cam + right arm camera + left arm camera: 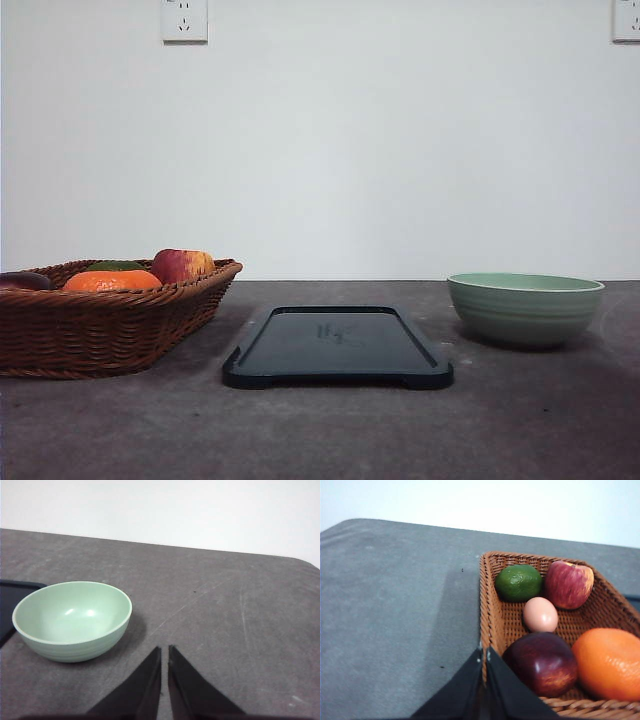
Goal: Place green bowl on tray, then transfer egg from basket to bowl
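The green bowl [525, 307] stands empty on the grey table at the right, apart from the dark tray [338, 346] in the middle. The wicker basket [100, 320] sits at the left. In the left wrist view the pale egg [540, 614] lies in the basket [492, 610] among fruit. My left gripper [484, 652] is shut, its tips at the basket's near corner rim. My right gripper [164, 650] is shut above bare table, beside the bowl [72, 620] and apart from it. The tray shows to the left of the bowl.
The basket also holds a green citrus [518, 582], a red apple [569, 584], a dark red fruit [542, 662] and an orange [608, 662]. A white wall with two sockets [184, 19] rises behind the table. Bare grey table lies in front of the tray.
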